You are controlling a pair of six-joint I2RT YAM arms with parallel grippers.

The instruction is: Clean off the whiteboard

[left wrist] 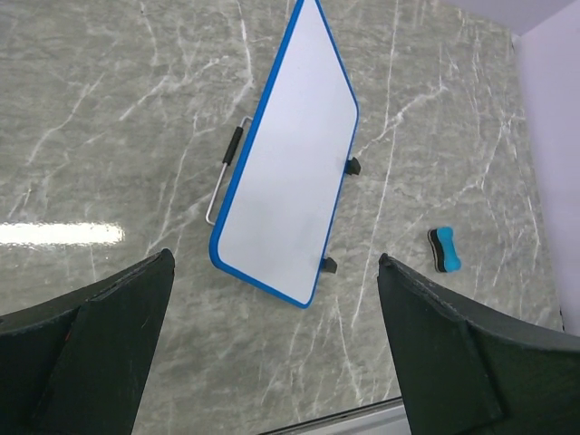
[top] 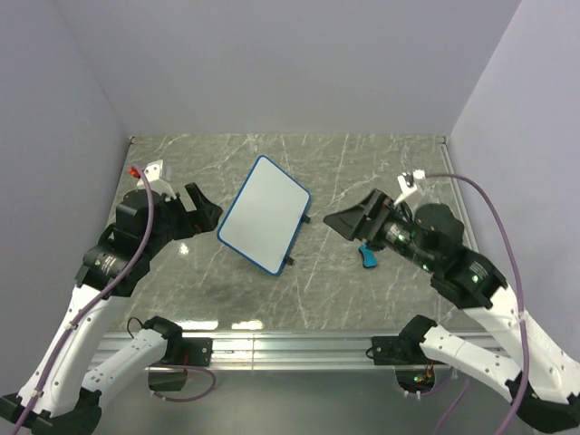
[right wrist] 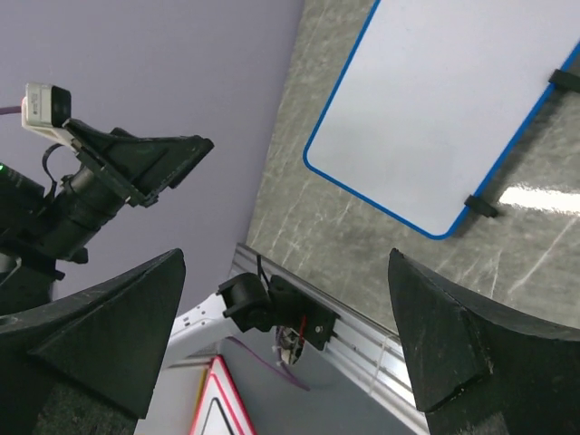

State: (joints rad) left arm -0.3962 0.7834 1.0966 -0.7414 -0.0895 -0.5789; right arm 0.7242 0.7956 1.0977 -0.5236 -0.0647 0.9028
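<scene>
A: Where does the whiteboard lie?

B: Around the middle of the tabletop, a little left of centre, face up. Its long axis runs on a diagonal. The far end leans toward the far right corner, the near end toward the near left corner.

A: Which way does it face?

B: Its small black feet sit along the long edge that faces the right edge of the tabletop. A wire handle sticks out from the opposite long edge.

A: Which arm is nearer?

B: It is hard to separate them. The left gripper hangs just beside the handle-side edge and the right gripper just off the feet-side edge, so the board lies between them. Both spread their fingers wide and hold nothing.

A: And the eraser?

B: The blue eraser lies on the tabletop close under the right gripper, apart from the board, on its right-edge side. The right arm looks like the natural one to pick it up.

A: Is there anything to wipe?

B: No writing shows on the white face in any view.
</scene>
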